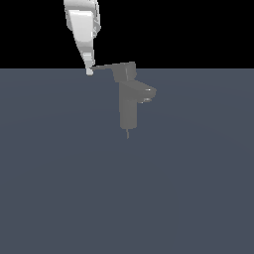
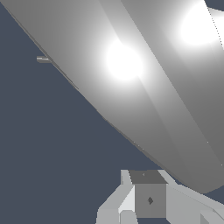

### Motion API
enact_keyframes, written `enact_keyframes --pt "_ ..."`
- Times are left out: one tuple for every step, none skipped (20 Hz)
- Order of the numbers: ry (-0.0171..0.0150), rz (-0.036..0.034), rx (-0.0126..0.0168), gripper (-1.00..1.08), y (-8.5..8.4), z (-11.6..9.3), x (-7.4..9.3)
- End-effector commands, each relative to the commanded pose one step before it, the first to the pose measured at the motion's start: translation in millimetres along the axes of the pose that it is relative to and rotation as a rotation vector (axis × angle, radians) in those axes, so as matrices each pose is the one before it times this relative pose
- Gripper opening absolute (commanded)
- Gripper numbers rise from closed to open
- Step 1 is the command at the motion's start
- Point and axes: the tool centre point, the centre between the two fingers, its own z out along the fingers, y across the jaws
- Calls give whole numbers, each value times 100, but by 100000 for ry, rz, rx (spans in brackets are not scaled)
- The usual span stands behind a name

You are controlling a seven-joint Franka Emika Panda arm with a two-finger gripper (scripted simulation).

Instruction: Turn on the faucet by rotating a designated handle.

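A flat dark blue-grey floor (image 1: pixel 74 188) fills the lower part of the exterior view, meeting a black background along a straight horizon. The glossy white robot arm (image 1: pixel 82 25) comes down from the top edge, towards the exterior view's left of centre, narrowing as it slants downward. The faucet (image 1: pixel 128 106) stands upright on the floor near the middle of that view, a matte grey rectangular column with a short stubby spout (image 1: pixel 148 93) angled out towards the exterior view's right. On top of the column sits a blocky cap, and from it the handle (image 1: pixel 104 66) runs as a thin tapering blade towards the exterior view's left, roughly level with the horizon. The gripper (image 1: pixel 90 71) ends in a small pale tip that sits right at the far end of the blade, touching it or just beside it; which of the two cannot be told. How far its fingers are spread cannot be told either, and nothing is seen clamped between them. In the wrist view a broad grey surface with bright highlights covers most of the frame, the floor lies behind it, and pale blocky gripper parts (image 2: pixel 148 199) show at the edge.
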Motion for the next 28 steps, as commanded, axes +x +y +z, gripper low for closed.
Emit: enact_keyframes --pt "71 620 -199 -100 812 -77 948" --pt "-30 -18 60 -100 298 -34 248" --pt "0 0 0 -100 278 -5 247" --pt "0 0 0 -100 279 -5 249" --pt "-42 -25 85 -100 314 -46 254" --pt "0 0 0 -100 283 -6 252" --pt "0 0 0 -100 285 -6 254" --pt "-40 -23 86 -100 320 -46 260" --pt "0 0 0 -100 289 -6 258" --pt "0 0 0 -100 291 -7 259" --pt "-27 -15 62 -100 316 -35 264" --pt "0 0 0 -100 295 -7 263" --pt "-27 -15 62 -100 320 -35 268" --pt "0 0 0 -100 298 -8 267" --pt "0 0 0 -100 300 -8 268" --pt "-36 -19 89 -100 335 -47 276" --pt "0 0 0 -100 303 -9 272" --pt "0 0 0 -100 305 -9 274" --pt "-23 -11 64 -100 331 -37 280" --pt "0 0 0 -100 309 -10 278" --pt "-21 -8 65 -100 335 -39 285" --pt "0 0 0 -100 312 -12 283" --pt "-17 -4 67 -100 339 -41 291" --pt "0 0 0 -100 0 0 0" --pt "170 -1471 -1151 -100 -336 573 -1168" --pt "-9 94 73 -100 47 -36 700" --pt "-7 77 60 -100 40 -30 686" --pt "-9 94 73 -100 47 -36 687"
